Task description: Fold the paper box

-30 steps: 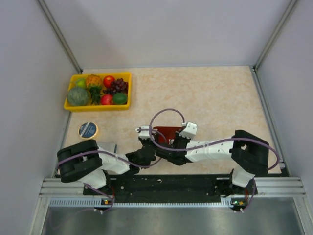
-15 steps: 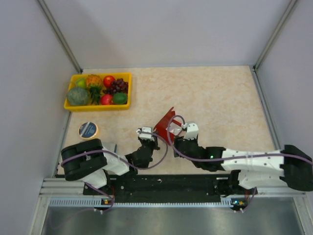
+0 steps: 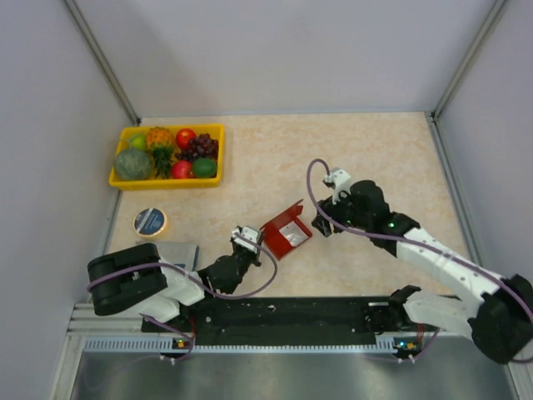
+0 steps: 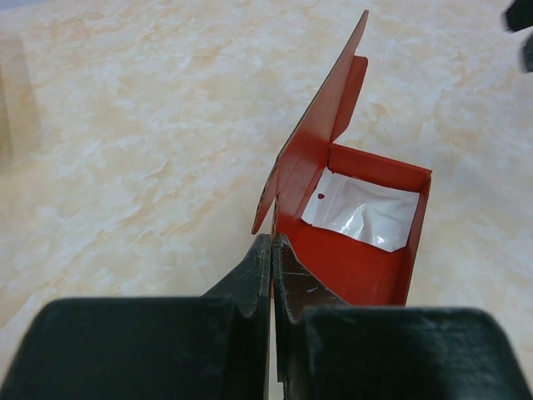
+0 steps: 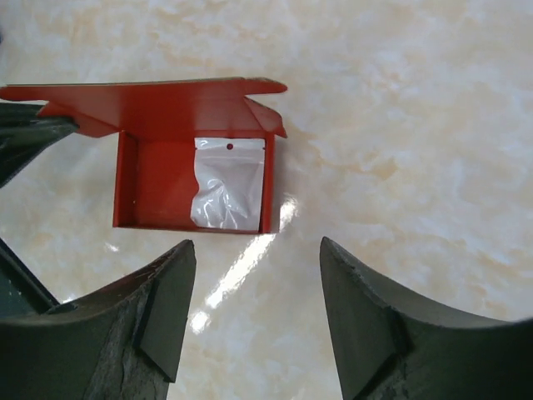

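Having just let go, the right gripper (image 5: 258, 260) is backing away with jaws spread, while the left gripper (image 4: 271, 250) is pinching a side flap of the paper box (image 4: 337, 260), its lid standing unfolded.

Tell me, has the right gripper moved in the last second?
Yes. The right gripper has swung right, farther from the yellow tray, and is now open beside the red box.

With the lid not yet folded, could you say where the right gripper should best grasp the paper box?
Probably the paper box's lid flap, at its free top edge, from above: it stands up thin, away from the left gripper.
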`<action>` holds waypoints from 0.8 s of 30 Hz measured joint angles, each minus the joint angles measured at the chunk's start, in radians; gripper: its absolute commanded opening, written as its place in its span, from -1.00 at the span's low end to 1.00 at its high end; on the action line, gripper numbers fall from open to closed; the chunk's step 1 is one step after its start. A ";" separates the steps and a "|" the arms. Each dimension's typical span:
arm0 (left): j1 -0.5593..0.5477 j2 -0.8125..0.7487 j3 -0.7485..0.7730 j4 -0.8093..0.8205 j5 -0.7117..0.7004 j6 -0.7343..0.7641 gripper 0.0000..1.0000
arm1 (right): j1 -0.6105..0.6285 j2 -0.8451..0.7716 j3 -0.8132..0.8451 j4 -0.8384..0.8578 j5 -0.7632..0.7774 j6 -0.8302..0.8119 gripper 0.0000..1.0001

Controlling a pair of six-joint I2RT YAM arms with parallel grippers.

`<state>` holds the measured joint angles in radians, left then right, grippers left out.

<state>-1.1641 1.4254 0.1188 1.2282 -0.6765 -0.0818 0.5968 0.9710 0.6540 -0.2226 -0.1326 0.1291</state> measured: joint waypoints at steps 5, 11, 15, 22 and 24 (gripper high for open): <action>0.053 -0.047 -0.033 0.002 0.138 0.050 -1.00 | -0.032 0.257 0.031 0.089 -0.187 -0.165 0.05; 0.082 -0.052 -0.038 0.002 0.240 0.054 -1.00 | -0.040 0.309 -0.031 0.232 -0.249 -0.228 0.06; 0.114 -0.073 -0.053 -0.001 0.275 0.048 -1.00 | -0.047 0.331 -0.018 0.287 -0.256 -0.250 0.04; 0.145 -0.095 -0.061 -0.014 0.317 0.032 -1.00 | -0.052 0.334 -0.019 0.357 -0.255 -0.279 0.01; 0.150 -0.106 -0.061 -0.024 0.327 0.027 -1.00 | -0.052 0.341 -0.019 0.366 -0.263 -0.292 -0.02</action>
<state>-1.0138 1.3193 0.0574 1.2045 -0.3496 -0.0551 0.5446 1.3121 0.6353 0.1432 -0.3954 -0.1631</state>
